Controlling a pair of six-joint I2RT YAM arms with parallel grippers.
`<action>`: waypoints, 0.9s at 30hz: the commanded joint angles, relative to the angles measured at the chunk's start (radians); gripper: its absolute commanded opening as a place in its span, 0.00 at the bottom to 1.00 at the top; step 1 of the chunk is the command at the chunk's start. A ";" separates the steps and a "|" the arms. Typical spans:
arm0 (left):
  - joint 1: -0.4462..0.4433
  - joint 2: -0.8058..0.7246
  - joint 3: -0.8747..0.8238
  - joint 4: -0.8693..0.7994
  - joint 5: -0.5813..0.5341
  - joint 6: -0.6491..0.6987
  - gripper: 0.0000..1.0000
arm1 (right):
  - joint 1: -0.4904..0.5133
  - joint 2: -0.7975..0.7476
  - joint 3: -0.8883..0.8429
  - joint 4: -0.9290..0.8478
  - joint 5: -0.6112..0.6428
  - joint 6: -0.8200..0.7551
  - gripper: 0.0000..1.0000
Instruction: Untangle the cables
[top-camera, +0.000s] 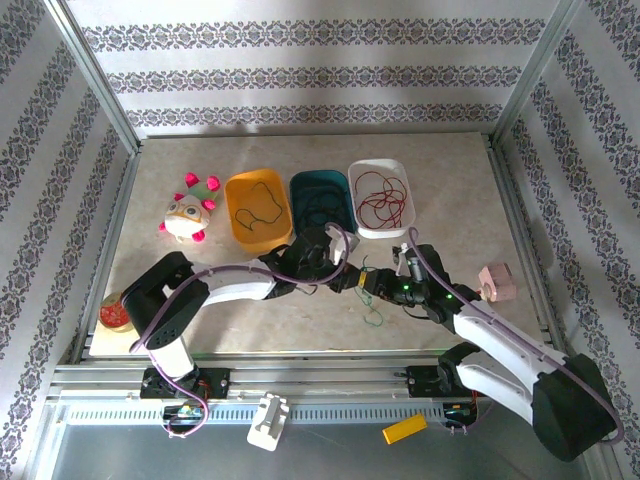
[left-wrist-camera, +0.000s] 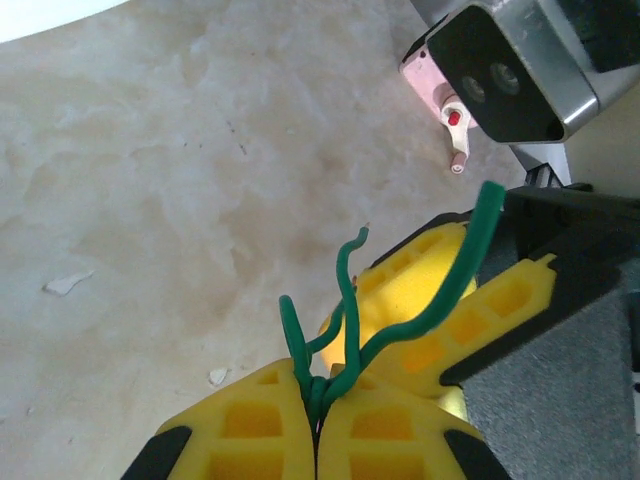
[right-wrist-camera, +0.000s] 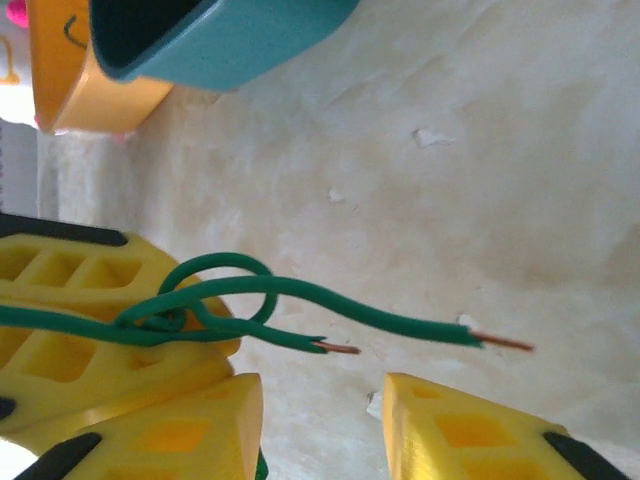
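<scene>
Green cable (right-wrist-camera: 400, 320) is knotted into a small loop right at the tips of the left tool (left-wrist-camera: 315, 395). That tool's yellow fingers (left-wrist-camera: 250, 420) are pressed together, clamping the wire where its strands bunch. In the left wrist view three strands rise from the pinch: a short one on the left, a thin one ending in a bare tip, and a longer one curving off to the right.

In the right wrist view the right tool (right-wrist-camera: 320, 410) has its jaws apart with a clear gap between them and nothing in it. The cable's two free ends, both showing bare copper, lie just beyond those fingertips and point right. The shorter end stops over the gap, and the longer one reaches past the right-hand finger. The knot sits to the left of the gap, against the left tool's fingers.

From above, the two tools meet tip to tip at mid-counter (top-camera: 450, 180), just in front of the teal tray (top-camera: 322, 203) and the white tray (top-camera: 380, 195). The cable runs between them, and a thin tail trails down onto the surface toward the near edge.

Other cables are sorted in the trays: a black one in the orange tray (top-camera: 257, 208), red ones in the white tray, and a dark one in the teal tray whose colour I cannot tell.
</scene>
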 joint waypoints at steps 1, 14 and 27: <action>0.013 -0.060 -0.016 0.077 0.017 0.019 0.00 | 0.023 0.021 0.003 0.099 -0.044 0.004 0.23; 0.091 -0.137 -0.062 0.072 0.024 0.029 0.00 | 0.094 -0.017 -0.022 0.201 -0.137 0.025 0.32; 0.129 -0.168 -0.098 0.142 0.103 -0.006 0.00 | 0.118 -0.040 -0.020 0.215 -0.111 0.031 0.18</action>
